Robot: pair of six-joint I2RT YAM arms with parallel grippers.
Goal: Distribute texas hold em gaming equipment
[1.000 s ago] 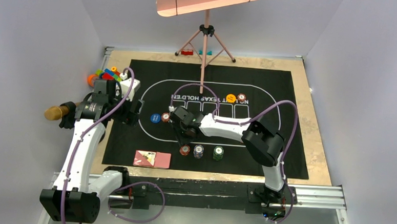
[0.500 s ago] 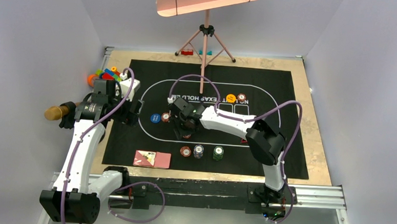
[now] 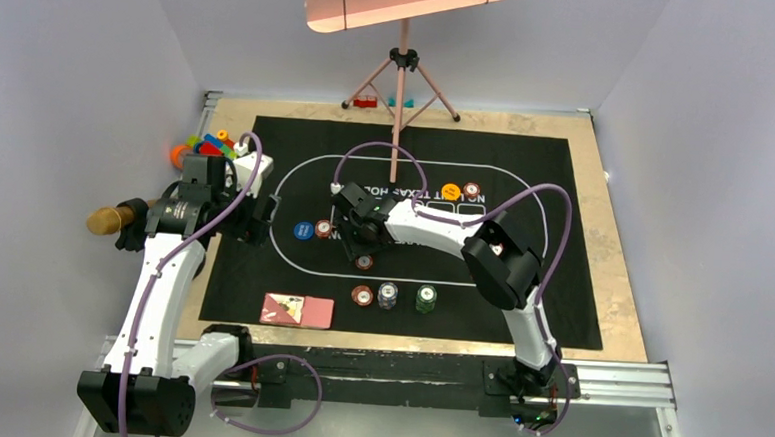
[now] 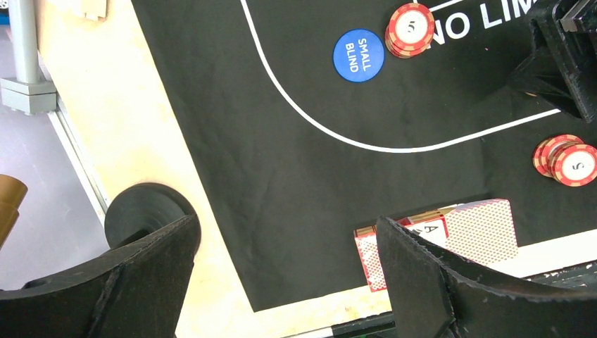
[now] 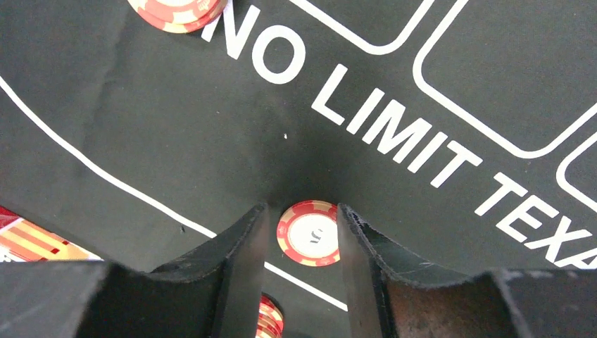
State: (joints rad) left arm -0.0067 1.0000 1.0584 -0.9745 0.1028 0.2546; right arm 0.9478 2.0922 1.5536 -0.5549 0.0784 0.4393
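well, from above we see the black mat (image 3: 241, 271) on the worktop (image 3: 620, 291), and we place everything by that mat. the right claw (image 3: 364, 253) hangs over the mat's middle, a single red chip (image 3: 363, 263) at its tips. toward the mat's near edge sit a red chip stack (image 3: 362, 295), a grey chip (image 3: 387, 296) stack, a green chip (image 3: 426, 299) stack and the playing cards (image 3: 298, 310). the left claw (image 3: 260, 220) hovers at the mat's left edge; the blue button (image 3: 304, 229) lies on the mat's left part, the orange button (image 3: 451, 191) toward its far side. in the left wrist view the left claw's jaws gape wide, holding nothing, above the mat's near left part. in the right wrist view the right claw's jaws stand slightly apart either side of the single chip, which lies flat on the mat; we cannot tell whether they touch it.
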